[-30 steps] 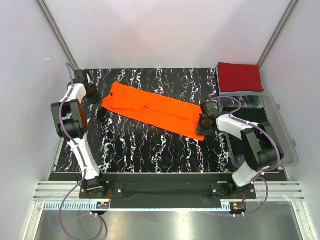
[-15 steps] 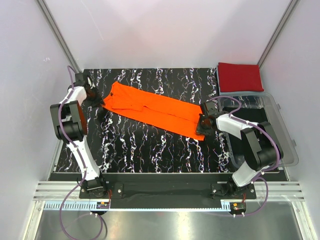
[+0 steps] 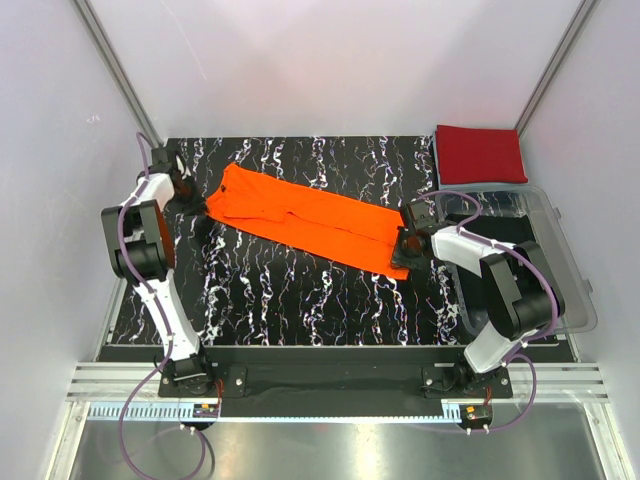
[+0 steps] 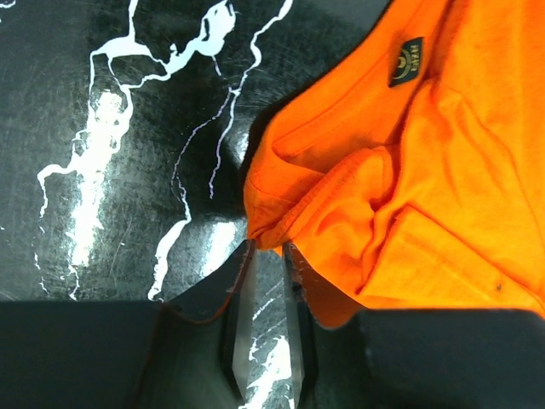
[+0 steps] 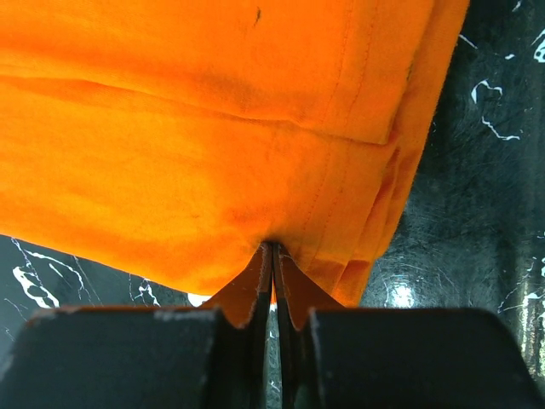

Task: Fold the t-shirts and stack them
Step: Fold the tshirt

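The orange t-shirt [image 3: 300,220] lies as a long narrow strip, running diagonally across the black marbled table [image 3: 300,290]. My left gripper [image 3: 201,209] is at its far-left collar end. In the left wrist view the jaws [image 4: 268,247] stand almost closed around the cloth corner [image 4: 409,170] at their tips. My right gripper [image 3: 403,252] is shut on the hem end, and the cloth [image 5: 213,128] puckers into the closed tips [image 5: 272,249]. The deep red t-shirt [image 3: 480,153] lies folded at the far right corner, apart from both grippers.
A clear plastic bin [image 3: 575,300] stands at the right edge beside the right arm. White walls and metal frame posts close in the table on three sides. A black neck label [image 4: 407,61] shows inside the orange collar.
My left gripper and wrist have shifted slightly. The orange t-shirt and the right arm have stayed in place.
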{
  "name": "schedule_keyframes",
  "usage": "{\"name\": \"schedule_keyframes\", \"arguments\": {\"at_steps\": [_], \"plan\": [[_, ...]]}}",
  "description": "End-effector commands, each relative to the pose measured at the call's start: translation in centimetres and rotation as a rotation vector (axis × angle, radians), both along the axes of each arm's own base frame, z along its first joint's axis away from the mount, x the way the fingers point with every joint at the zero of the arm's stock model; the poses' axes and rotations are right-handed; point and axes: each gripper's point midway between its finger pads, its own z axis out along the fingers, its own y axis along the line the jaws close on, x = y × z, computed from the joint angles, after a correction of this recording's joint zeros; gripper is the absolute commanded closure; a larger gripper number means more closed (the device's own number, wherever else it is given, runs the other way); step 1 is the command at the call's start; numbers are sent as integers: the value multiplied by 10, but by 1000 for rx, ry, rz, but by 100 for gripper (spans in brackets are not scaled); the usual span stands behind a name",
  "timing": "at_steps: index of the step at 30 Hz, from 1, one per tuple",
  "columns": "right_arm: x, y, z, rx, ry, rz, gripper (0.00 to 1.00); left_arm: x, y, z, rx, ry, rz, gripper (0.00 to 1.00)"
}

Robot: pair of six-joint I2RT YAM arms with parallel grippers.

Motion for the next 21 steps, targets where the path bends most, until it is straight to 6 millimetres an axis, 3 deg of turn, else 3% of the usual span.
{"name": "schedule_keyframes", "arguments": {"at_steps": [1, 12, 16, 19, 21], "plan": [[-5, -8, -13, -58, 34, 12, 92, 19, 12, 10, 42, -59, 8, 78], [-5, -10, -13, -70, 30, 17, 92, 29, 14, 4, 31, -58, 16, 73], [-4, -11, -14, -75, 31, 19, 92, 31, 16, 3, 42, -57, 20, 83], [-4, -12, -13, -83, 33, 16, 93, 36, 21, 6, 63, -64, 28, 99], [-6, -13, -14, -90, 39, 25, 94, 42, 25, 12, 79, -79, 32, 100]]}}
